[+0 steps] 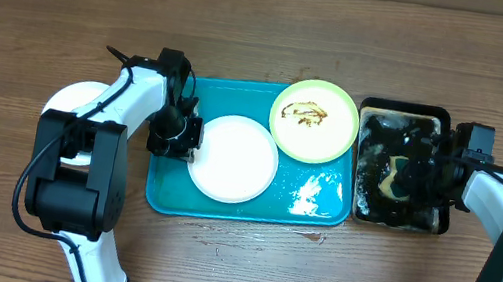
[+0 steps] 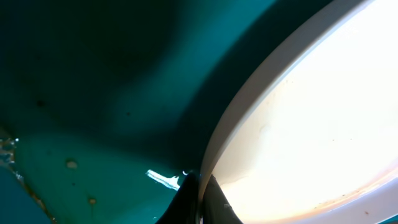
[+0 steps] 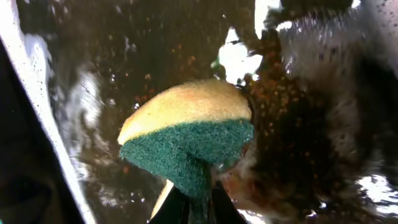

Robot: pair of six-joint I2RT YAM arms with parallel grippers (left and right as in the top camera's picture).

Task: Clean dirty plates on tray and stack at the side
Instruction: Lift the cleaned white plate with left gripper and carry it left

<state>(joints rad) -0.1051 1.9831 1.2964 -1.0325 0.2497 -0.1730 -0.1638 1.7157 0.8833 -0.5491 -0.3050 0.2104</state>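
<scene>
L gripper [image 1: 192, 143] is pinching white plate [image 1: 234, 159] by its rim; tray [image 1: 221, 208] is sitting mid-counter. R gripper [image 3: 199, 208] is squeezing sponge [image 3: 186, 127] in black tray [image 1: 406, 112] nr counter's right edge.

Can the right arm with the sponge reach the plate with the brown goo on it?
Probably yes. The right claw holds the sponge in the black tray. The dirty green plate sits right beside that tray, and nothing lies between them to block the way.
</scene>
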